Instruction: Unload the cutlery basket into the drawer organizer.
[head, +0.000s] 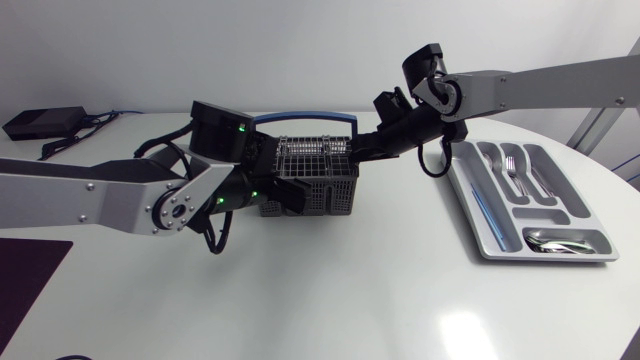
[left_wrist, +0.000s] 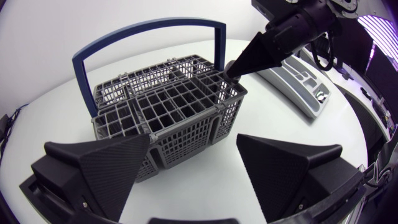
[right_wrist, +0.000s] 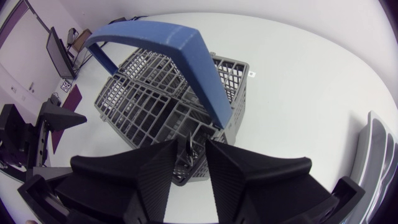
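White round table seen from above, with two robot arms meeting at a grey cutlery basket (head: 335, 196) near the middle. The basket's long axis runs left to right across the table. Its blue handle (head: 300, 116) arches over it along that same axis.

The left arm enters from the left. The left gripper (left_wrist: 193, 140) hangs just beside the basket's near-left end, released, its two broad black fingers spread wide. The basket wall sits just ahead of the gap, and neither finger clasps it.

The right arm enters from the right and slopes down to the basket's near-right corner. The right gripper (right_wrist: 193, 144) points down into the corner compartment beside the foot of the handle. Its fingers are drawn close together, grasping a thin metal cutlery piece (right_wrist: 188, 153) between them. The piece stands roughly upright in that compartment, its long axis in line with the fingers. Which end points up cannot be told.

The grey drawer organizer (head: 490, 236) lies well apart from the basket, at the table's right side. Its long axis runs from the far edge toward the near edge. Forks (head: 513, 168) lie lengthwise in a middle compartment, and spoons (head: 560, 240) lie crosswise in the near-end compartment.
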